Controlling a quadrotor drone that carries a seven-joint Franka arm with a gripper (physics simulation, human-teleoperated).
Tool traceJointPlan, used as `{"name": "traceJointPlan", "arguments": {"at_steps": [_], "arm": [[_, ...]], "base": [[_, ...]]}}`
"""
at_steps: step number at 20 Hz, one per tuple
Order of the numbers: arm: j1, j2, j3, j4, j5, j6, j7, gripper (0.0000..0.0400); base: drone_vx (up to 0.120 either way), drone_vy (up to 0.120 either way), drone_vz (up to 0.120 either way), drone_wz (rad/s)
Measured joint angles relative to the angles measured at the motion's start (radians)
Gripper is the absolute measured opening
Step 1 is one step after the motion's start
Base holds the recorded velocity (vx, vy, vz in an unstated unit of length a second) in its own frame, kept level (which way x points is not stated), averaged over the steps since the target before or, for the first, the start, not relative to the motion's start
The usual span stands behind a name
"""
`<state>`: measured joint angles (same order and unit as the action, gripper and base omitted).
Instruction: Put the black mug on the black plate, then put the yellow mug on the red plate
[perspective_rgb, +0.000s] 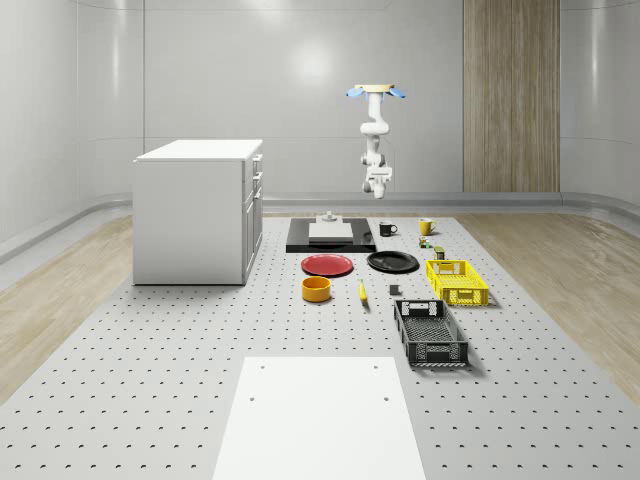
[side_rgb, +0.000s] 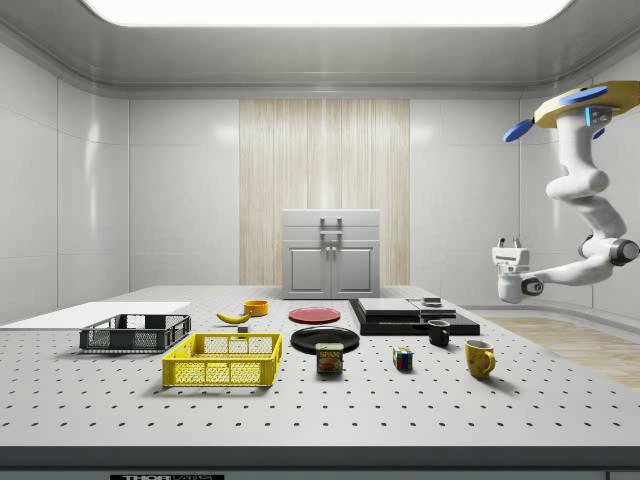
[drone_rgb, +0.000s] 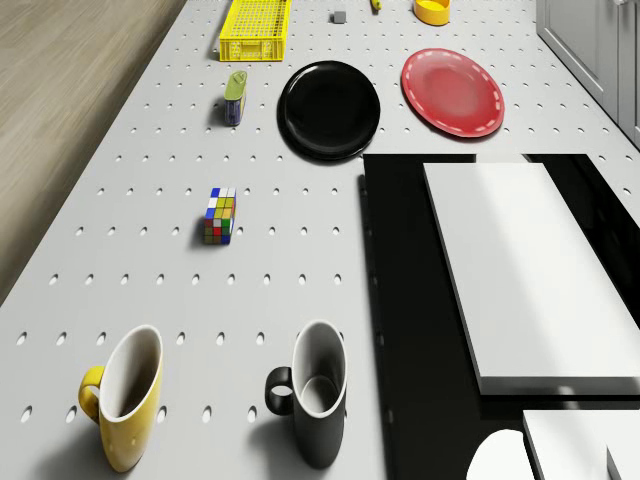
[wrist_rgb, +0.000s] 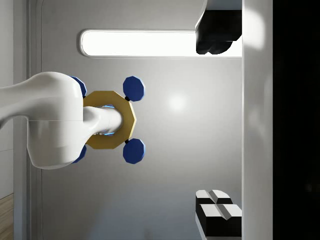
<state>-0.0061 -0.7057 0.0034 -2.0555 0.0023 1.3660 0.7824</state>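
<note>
The drone (perspective_rgb: 376, 92) is hovering high beyond the table's (perspective_rgb: 150, 400) far edge, its gripper (side_rgb: 508, 243) spread open and empty, while the black mug (drone_rgb: 316, 392) is standing beside the yellow mug (drone_rgb: 127, 397), both awaiting pickup.

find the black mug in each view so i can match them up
Whole-scene view: black mug stands behind the black plate.
Side view: it stands right of the plate.
Drone view: it stands beside the yellow mug.
Wrist view: not in it.
Shared landmark: the black plate.
</note>
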Motion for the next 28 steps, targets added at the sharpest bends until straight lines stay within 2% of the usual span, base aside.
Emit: {"name": "traceJointPlan", "arguments": {"at_steps": [4, 10, 28], "arm": [[-0.001, 0.003, 0.000, 0.010, 0.000, -0.004, 0.000, 0.0400], [-0.001, 0.002, 0.001, 0.013, 0.000, -0.003, -0.001, 0.0400], [-0.004, -0.006, 0.006, 0.005, -0.005, 0.010, -0.001, 0.0400]], "base": [[0.120, 0.000, 0.000, 0.000], [0.120, -0.107, 0.000, 0.000], [0.113, 0.000, 0.000, 0.000]]}}
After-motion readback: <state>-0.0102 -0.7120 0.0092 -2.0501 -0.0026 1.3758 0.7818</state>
